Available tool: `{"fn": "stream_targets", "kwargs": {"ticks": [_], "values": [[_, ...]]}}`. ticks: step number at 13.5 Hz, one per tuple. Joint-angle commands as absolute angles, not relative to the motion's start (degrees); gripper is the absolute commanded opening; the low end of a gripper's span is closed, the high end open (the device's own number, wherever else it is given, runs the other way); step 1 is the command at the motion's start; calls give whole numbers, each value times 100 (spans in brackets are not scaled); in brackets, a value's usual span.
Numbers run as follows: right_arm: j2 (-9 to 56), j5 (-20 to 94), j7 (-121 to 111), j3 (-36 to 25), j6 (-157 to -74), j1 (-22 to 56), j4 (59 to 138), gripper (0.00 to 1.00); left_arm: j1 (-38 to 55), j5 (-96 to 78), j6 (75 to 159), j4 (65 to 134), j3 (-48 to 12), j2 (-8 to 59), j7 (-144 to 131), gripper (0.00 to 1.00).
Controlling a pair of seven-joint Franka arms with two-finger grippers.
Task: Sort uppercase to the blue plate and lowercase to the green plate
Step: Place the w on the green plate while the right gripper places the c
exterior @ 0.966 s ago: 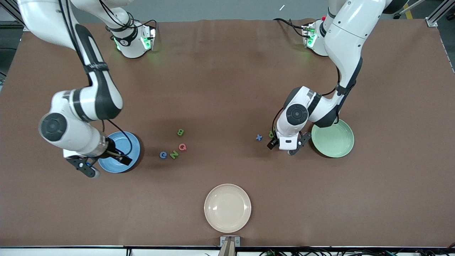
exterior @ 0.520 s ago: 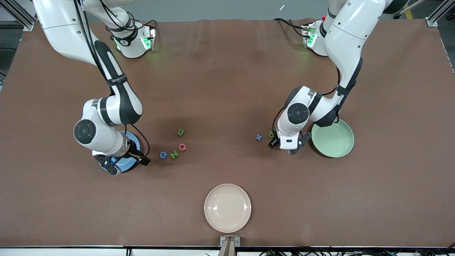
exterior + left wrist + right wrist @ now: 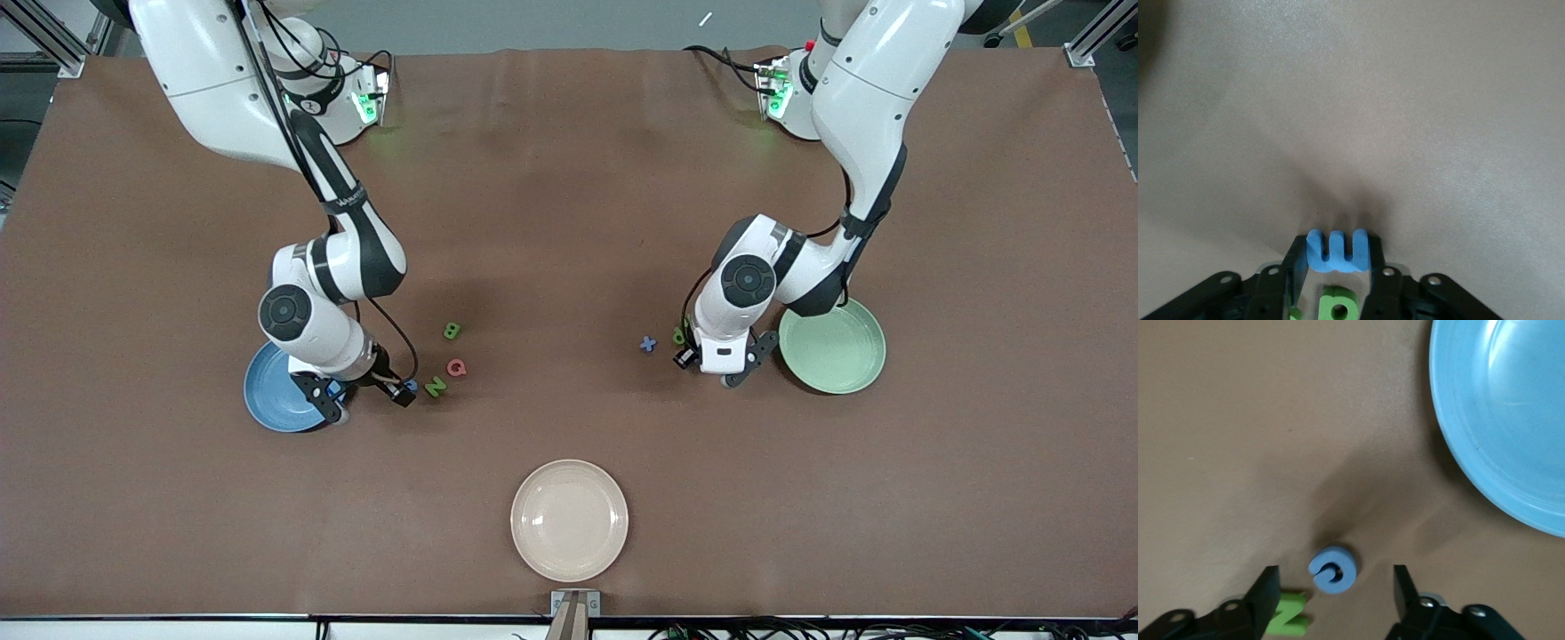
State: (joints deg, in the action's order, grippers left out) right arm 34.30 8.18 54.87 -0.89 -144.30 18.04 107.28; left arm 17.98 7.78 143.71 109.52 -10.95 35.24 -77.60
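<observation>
Blue m [image 3: 1337, 251] sits pinched in my left gripper [image 3: 1336, 267]. My right gripper [image 3: 1333, 593] is spread wide around the blue G [image 3: 1332, 569], blue plate [image 3: 1511, 420] rim close beside.

You see G [image 3: 1332, 569] straddled by the right gripper [image 3: 1335, 579], plate [image 3: 267, 411] at its nine o'clock, N [image 3: 435, 387] at three, Q [image 3: 456, 367] at N's one, B [image 3: 452, 331] at Q's twelve, left gripper [image 3: 1338, 263] clamping m [image 3: 1337, 247], x [image 3: 648, 344] at nine, second plate [image 3: 836, 351] at three, third plate [image 3: 569, 520] nearest camera.

- Right gripper [image 3: 366, 397] low over the table, wrist bent downward, fingers [image 3: 1269, 587] spread wide with a gap between them
- Left gripper [image 3: 714, 363] down at the table surface, elbow folded, fingers [image 3: 1295, 261] pressed against a small piece
</observation>
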Motion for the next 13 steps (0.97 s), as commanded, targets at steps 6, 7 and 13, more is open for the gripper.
{"fn": "stream_targets", "kwargs": {"ticks": [6,7,13], "values": [[3639,853,5660,-132,-14537,1898,10635,53,1662,967,14029,11127,-1090,3086,-7761,18],[3656,853,5669,-132,-14537,1898,10626,51,1583,984,13853,11188,-1107,2937,-7613,18],[3744,844,5854,-141,-14546,2013,10565,38,776,993,13632,12110,-1134,1917,-5515,17]]}}
